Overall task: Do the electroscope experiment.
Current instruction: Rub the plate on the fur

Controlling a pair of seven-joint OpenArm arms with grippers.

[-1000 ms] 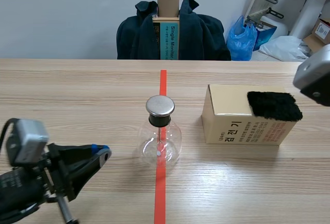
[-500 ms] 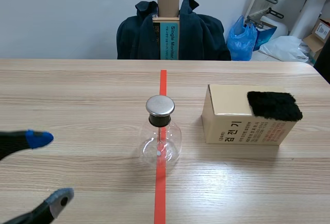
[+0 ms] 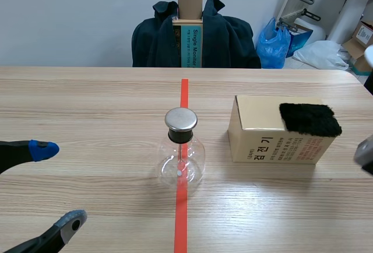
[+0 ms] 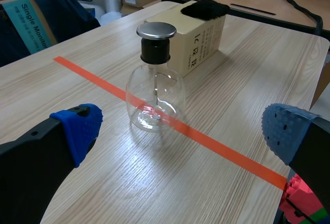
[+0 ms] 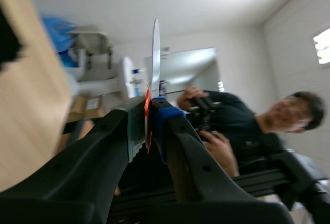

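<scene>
Two fingers of the left gripper (image 3: 55, 188) stand spread wide at the scene view's near left, with nothing between them. We see the electroscope flask (image 3: 180, 154) upright on the red tape line (image 3: 184, 92) at mid-table, its metal cap (image 3: 180, 119) on top. To its right sits a cardboard box (image 3: 262, 139) with a black fur cloth (image 3: 310, 119) lying on it.

From the left wrist we find the flask ahead of the spread fingers, touching neither, the box beyond it.

From the right wrist we see the right gripper (image 5: 149, 121) tilted up off the table, its pads pinching a thin pale strip (image 5: 155, 48) that sticks out past them.
</scene>
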